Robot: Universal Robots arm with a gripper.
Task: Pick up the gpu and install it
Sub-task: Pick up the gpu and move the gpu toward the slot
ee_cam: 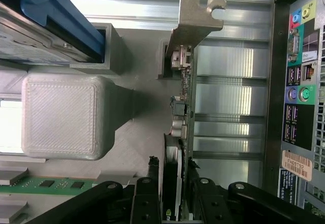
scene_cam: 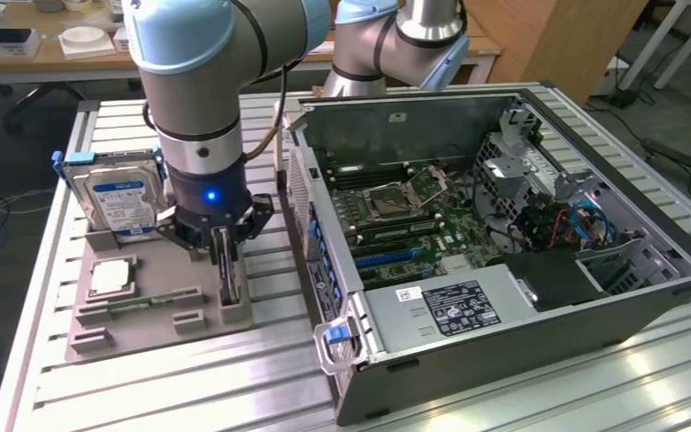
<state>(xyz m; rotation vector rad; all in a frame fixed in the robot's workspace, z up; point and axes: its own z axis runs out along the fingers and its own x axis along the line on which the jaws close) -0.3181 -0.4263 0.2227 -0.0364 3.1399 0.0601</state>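
The gpu [scene_cam: 230, 295] stands on its edge in a slot of the grey printed holder [scene_cam: 141, 337], beside the open computer case [scene_cam: 633, 297]. In the wrist view the gpu [ee_cam: 184, 82] is a thin card with a silvery metal bracket [ee_cam: 195, 18] at its far end. My gripper [scene_cam: 228, 270] reaches straight down over it. Both black fingers [ee_cam: 152, 183] stand at the two faces of the card, but my gripper [ee_cam: 176, 188] is not yet shut on the gpu, which still sits in the holder.
A silver hard drive with a blue label [scene_cam: 123, 202] stands upright at the holder's back. A CPU [scene_cam: 112, 279] and a green memory stick [scene_cam: 141, 303] lie on the holder. The case's rear port panel [ee_cam: 299, 82] is close alongside. The motherboard [scene_cam: 424, 225] is exposed.
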